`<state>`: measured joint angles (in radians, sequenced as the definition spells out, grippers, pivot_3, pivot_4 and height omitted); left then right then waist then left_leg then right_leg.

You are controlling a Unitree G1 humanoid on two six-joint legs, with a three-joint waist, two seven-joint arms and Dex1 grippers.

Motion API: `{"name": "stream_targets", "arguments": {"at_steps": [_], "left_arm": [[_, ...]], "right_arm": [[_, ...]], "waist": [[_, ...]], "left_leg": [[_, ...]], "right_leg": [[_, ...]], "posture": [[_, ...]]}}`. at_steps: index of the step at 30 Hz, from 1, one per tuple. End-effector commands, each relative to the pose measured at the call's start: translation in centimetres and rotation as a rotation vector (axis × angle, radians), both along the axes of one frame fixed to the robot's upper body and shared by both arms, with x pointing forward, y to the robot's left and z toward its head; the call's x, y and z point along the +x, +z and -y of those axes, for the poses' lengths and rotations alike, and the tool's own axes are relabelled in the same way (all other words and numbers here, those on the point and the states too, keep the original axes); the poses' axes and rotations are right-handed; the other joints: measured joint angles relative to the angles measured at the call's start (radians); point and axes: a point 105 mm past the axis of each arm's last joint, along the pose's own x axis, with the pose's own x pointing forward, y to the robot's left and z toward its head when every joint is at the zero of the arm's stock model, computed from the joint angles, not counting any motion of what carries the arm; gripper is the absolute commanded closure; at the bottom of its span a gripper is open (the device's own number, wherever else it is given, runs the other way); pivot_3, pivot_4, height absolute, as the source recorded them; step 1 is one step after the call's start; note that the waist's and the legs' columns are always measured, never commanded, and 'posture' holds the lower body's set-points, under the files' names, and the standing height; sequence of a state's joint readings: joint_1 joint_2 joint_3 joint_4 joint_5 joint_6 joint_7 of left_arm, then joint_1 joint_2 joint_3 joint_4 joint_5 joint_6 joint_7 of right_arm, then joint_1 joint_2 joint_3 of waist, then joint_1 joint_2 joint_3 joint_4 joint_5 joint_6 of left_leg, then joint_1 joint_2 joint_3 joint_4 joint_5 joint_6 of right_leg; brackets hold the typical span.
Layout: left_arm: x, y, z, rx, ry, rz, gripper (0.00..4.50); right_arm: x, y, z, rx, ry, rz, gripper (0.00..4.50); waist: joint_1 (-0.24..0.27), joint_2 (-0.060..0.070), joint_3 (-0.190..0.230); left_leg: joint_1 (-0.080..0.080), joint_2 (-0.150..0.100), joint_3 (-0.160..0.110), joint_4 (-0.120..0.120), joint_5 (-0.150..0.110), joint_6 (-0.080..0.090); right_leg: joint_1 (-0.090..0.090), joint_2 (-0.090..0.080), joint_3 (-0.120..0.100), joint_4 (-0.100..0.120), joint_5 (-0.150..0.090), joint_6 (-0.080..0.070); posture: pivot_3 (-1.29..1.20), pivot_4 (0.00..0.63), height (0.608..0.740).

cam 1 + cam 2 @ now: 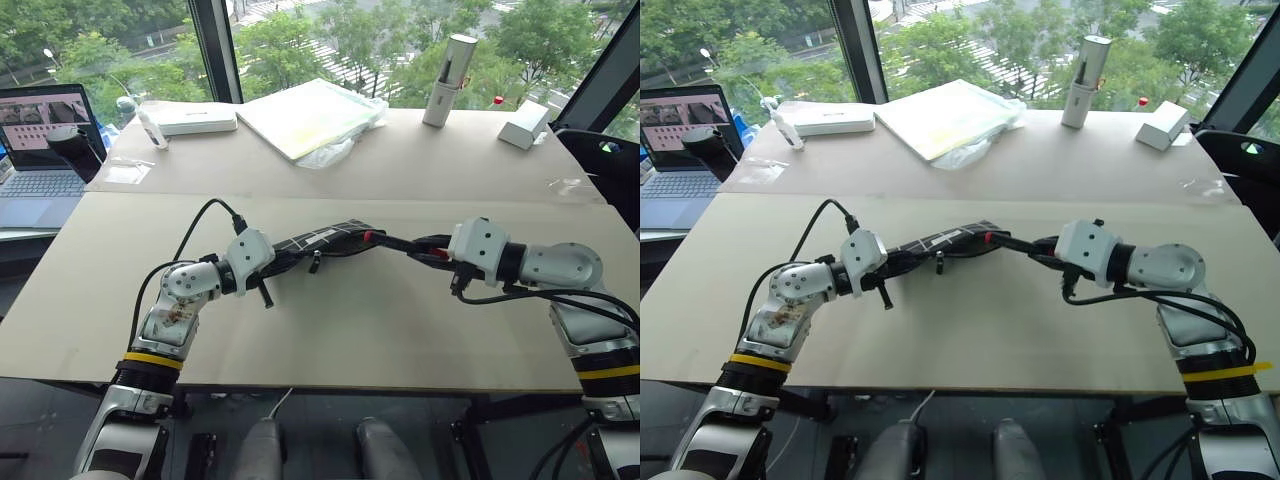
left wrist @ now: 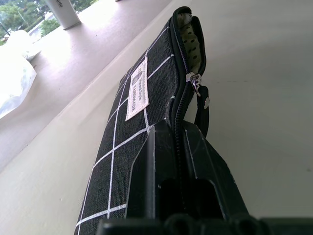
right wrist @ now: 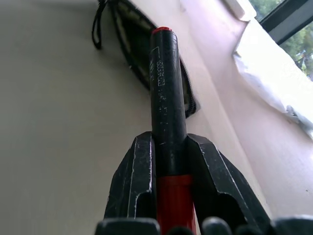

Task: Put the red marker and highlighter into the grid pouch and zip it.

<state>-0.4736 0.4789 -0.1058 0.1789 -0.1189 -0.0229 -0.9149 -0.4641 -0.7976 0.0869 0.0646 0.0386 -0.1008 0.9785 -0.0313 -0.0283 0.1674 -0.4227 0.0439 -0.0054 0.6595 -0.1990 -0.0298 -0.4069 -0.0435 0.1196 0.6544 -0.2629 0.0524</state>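
— Pouch end pinched flat in the left gripper (image 2: 178,147), jaws clamped on the closed stretch of zipper. Keeps the grid pouch (image 1: 318,243) lifted off the table (image 1: 330,330), open mouth turned toward the other arm.

— Right gripper (image 3: 168,161) closed on the red marker (image 3: 167,105), gripping near the red cap. Barrel pointed straight at the gaping mouth, tip just short of it; probably lined up for sliding in lengthwise.

— Zipper pull (image 2: 194,81) parked partway along, cord (image 2: 203,110) dangling. Leaves room for entry.

— Highlighter? Cannot tell; maybe inside already, nothing green on the table.

— Zipping not yet done.
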Motion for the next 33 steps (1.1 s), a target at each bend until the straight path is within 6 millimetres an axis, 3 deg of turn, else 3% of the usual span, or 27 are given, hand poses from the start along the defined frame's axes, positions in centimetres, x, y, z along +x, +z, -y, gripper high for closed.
{"name": "stream_targets", "arguments": {"at_steps": [1, 15, 24, 30, 32, 33], "left_arm": [[-0.1, 1.1, 0.5, -0.010, -0.023, 0.050, 4.50], [-0.2, 1.3, 0.7, -0.010, -0.029, 0.053, 4.50], [0.0, 1.7, 0.7, -0.008, -0.033, 0.062, 4.50], [0.0, 1.8, 0.6, -0.007, -0.029, 0.063, 4.50], [0.1, 1.8, 0.6, -0.008, -0.028, 0.064, 4.50], [0.1, 1.8, 0.6, -0.008, -0.027, 0.064, 4.50]], "right_arm": [[0.8, 1.4, -0.5, -0.042, 0.016, 0.099, 3.96], [3.3, 0.4, -4.2, -0.209, 0.141, 0.173, 3.96], [3.9, 0.5, -12.7, -0.201, 0.332, 0.243, 3.96], [4.0, 0.3, -14.3, -0.162, 0.344, 0.236, 3.96], [4.4, 0.3, -13.8, -0.138, 0.311, 0.205, 2.95], [4.9, 0.6, -13.3, -0.134, 0.278, 0.225, 2.78]], "waist": [[-0.002, 0.000, 0.000], [-0.009, 0.000, 0.000], [-0.013, 0.000, 0.000], [-0.009, 0.000, 0.000], [-0.010, 0.000, 0.000], [-0.011, 0.000, 0.000]], "left_leg": [[0.000, 0.000, 0.000, 0.000, 0.000, 0.000], [0.000, 0.000, 0.000, 0.000, 0.000, 0.000], [0.000, 0.000, -0.001, -0.001, 0.000, 0.000], [-0.001, 0.000, -0.001, -0.001, 0.000, 0.000], [-0.001, 0.000, -0.001, -0.001, 0.000, 0.000], [-0.001, 0.000, -0.001, -0.001, 0.000, 0.000]], "right_leg": [[0.000, 0.000, 0.000, 0.000, 0.000, 0.000], [0.000, 0.000, 0.000, 0.000, 0.000, 0.000], [-0.002, 0.000, 0.000, 0.001, 0.000, -0.001], [-0.002, 0.000, 0.000, 0.002, 0.000, -0.001], [-0.002, 0.000, 0.000, 0.002, 0.000, -0.001], [-0.002, 0.000, 0.000, 0.002, 0.000, -0.001]], "posture": [[0.00, 0.150, 0.731], [0.00, 0.150, 0.731], [0.00, 0.150, 0.731], [0.00, 0.150, 0.731], [0.00, 0.150, 0.731], [0.00, 0.150, 0.731]]}}
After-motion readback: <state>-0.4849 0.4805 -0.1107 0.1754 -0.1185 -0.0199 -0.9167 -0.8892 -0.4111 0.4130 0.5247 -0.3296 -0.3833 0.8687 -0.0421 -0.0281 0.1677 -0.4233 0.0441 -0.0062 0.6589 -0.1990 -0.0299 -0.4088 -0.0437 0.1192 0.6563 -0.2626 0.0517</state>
